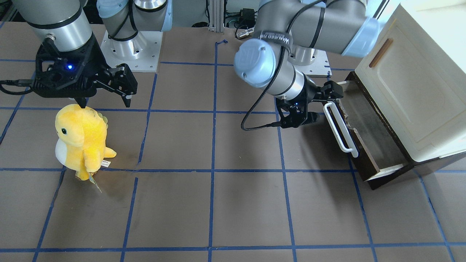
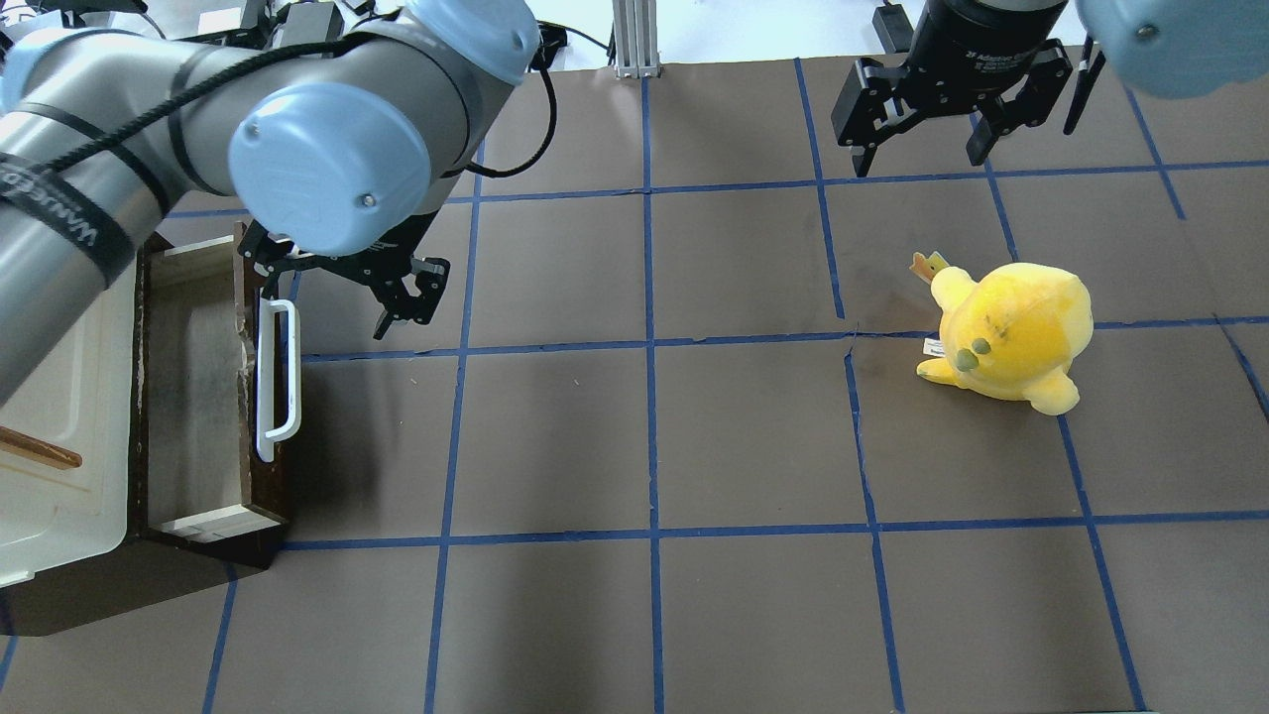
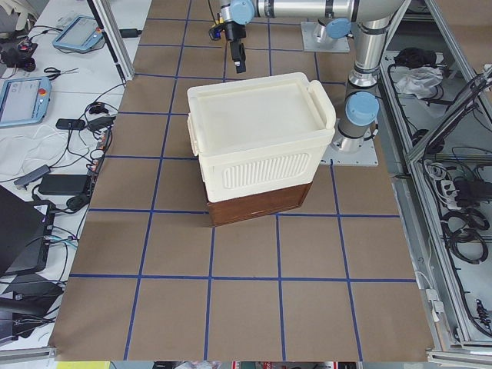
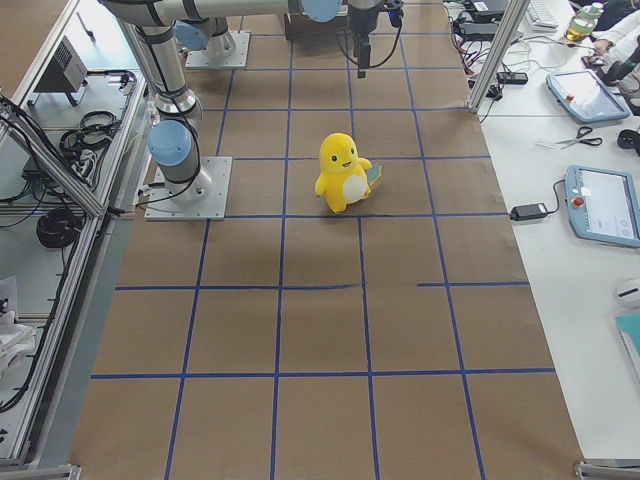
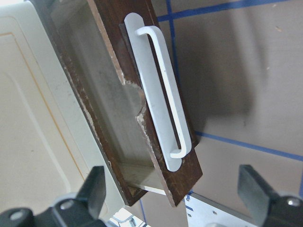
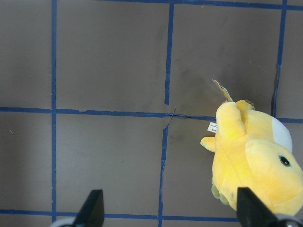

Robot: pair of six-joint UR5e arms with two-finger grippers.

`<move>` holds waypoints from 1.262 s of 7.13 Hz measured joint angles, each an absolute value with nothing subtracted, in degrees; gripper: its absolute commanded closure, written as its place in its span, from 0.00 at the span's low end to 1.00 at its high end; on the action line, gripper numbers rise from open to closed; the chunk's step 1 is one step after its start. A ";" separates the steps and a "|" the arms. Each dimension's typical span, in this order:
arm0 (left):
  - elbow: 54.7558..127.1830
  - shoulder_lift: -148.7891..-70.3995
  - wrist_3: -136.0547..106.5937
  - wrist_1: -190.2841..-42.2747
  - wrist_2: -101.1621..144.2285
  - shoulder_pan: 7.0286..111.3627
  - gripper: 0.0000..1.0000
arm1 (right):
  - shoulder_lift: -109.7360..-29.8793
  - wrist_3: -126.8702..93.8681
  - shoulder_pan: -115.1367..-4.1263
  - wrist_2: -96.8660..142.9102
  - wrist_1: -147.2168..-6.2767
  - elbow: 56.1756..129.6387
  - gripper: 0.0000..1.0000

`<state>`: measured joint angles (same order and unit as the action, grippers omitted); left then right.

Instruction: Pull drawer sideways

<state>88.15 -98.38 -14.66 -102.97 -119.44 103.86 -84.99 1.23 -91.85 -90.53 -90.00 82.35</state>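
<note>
The dark brown drawer (image 2: pixel 193 397) stands pulled out from under the cream-white cabinet (image 2: pixel 55 387), its pale inside showing. Its long white bar handle (image 2: pixel 278 382) runs along the front; it also shows in the front view (image 1: pixel 340 125) and the left wrist view (image 5: pixel 163 104). My left gripper (image 2: pixel 332 293) is open and empty, beside the handle's far end and apart from it; it also shows in the front view (image 1: pixel 322 105). My right gripper (image 2: pixel 917 149) is open and empty, hovering far from the drawer.
A yellow plush dinosaur (image 2: pixel 1006 332) stands on the brown mat under and in front of my right gripper, also in the right wrist view (image 6: pixel 255 161). The cabinet door has a small brown wooden handle (image 1: pixel 380 52). Blue tape lines grid the table.
</note>
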 measured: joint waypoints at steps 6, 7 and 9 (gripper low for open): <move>88.24 -90.09 -6.07 -87.87 -91.06 93.50 0.00 | -84.99 1.23 -91.85 -90.53 -90.00 82.35 0.00; 87.96 -90.10 -6.17 -87.10 -90.57 93.30 0.00 | -84.99 1.23 -91.85 -90.53 -90.00 82.35 0.00; 87.59 -90.45 -6.50 -86.57 -90.25 93.31 0.00 | -84.99 1.23 -91.84 -90.53 -90.00 82.35 0.00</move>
